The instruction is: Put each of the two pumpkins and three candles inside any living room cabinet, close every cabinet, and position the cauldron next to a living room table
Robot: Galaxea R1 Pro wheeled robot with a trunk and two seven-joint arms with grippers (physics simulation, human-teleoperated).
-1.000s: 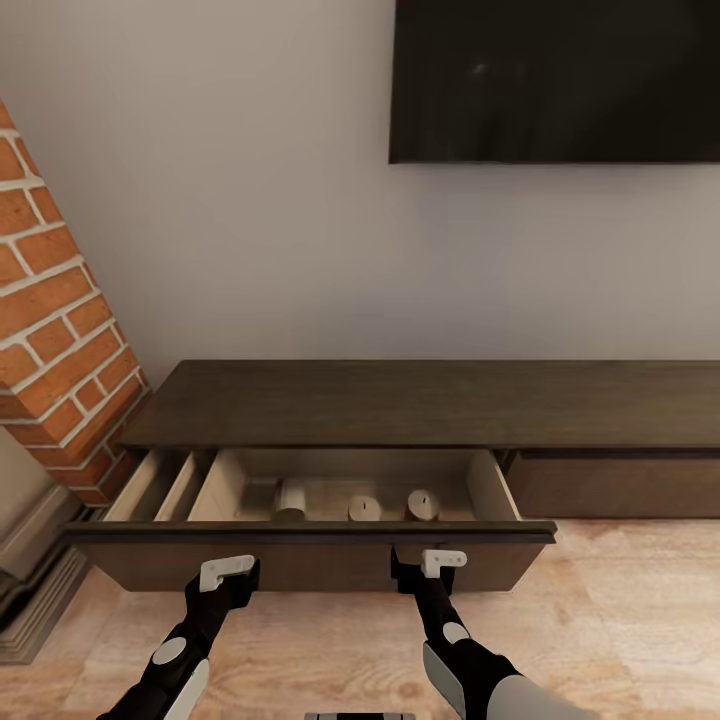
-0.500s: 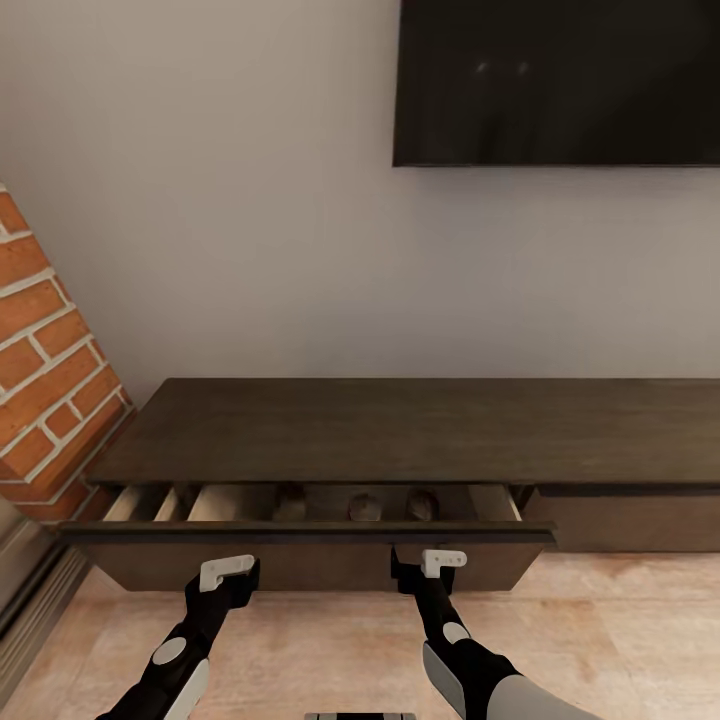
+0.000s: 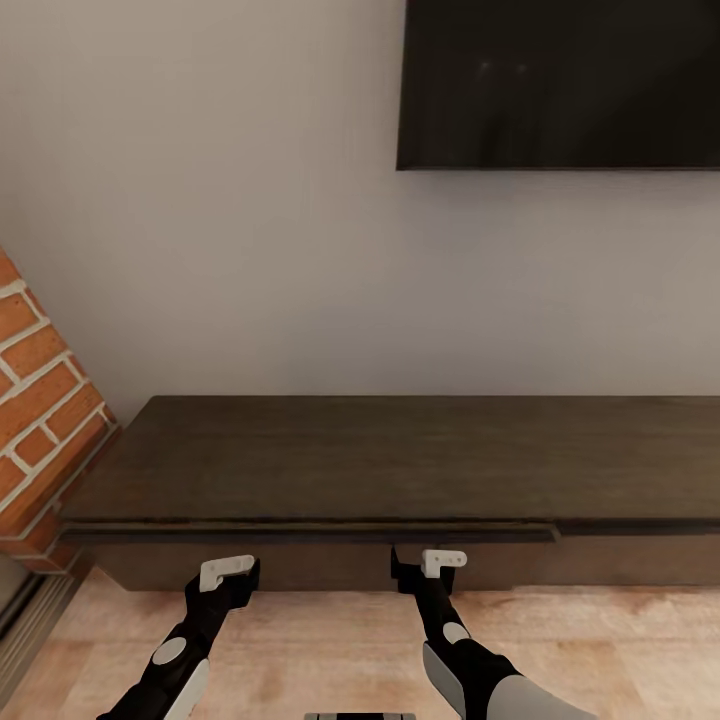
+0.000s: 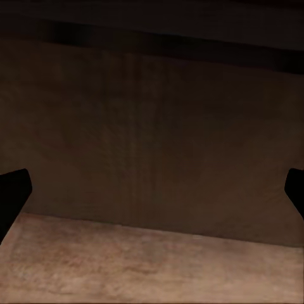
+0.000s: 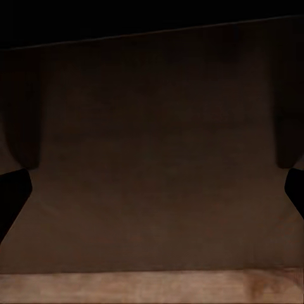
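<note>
The long low dark brown cabinet (image 3: 400, 450) runs along the wall in the head view. Its left drawer front (image 3: 300, 565) is pushed in, with only its top lip showing just ahead of the cabinet top's edge. My left gripper (image 3: 228, 572) and right gripper (image 3: 430, 563) sit right at that drawer front, both open and holding nothing. The left wrist view shows the dark drawer front (image 4: 152, 126) close up between spread black fingertips (image 4: 12, 193). The same drawer front (image 5: 152, 158) faces the right wrist camera. The candles are hidden. The pumpkins, cauldron and table are out of view.
A black TV (image 3: 560, 80) hangs on the pale wall above the cabinet. A red brick fireplace (image 3: 40, 400) stands at the left end. Light wooden floor (image 3: 330, 640) lies under my arms. The cabinet's right section (image 3: 640, 560) is shut.
The open drawer has slid in until its pale interior and the candles inside are hidden. The whole view has shifted toward the cabinet; both grippers stay against the drawer front.
</note>
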